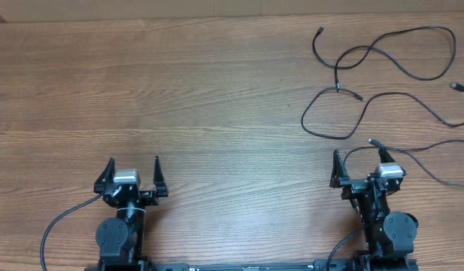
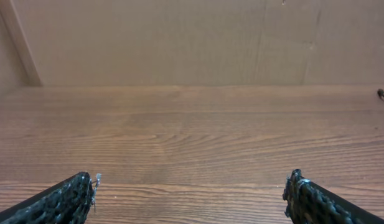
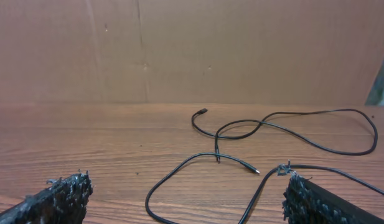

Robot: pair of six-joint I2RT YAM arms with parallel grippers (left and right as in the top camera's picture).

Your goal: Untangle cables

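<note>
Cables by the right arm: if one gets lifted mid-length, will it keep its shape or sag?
The cables lie in loose, thin curves, so one would probably sag and trail. They look light, likely sliding on the wooden table. Crossings may drag neighbours along.

Table [image 1: 216, 90] wood-grained, smooth, with a faint satin sheen; cables [image 3: 236, 162] black, smooth, probably plastic-jacketed, plug tips silvery; pads [image 3: 61, 200] of the right gripper [image 3: 187, 183] black, rough, pitted; backdrop [image 3: 241, 50] matt brown, cardboard-like.
</note>
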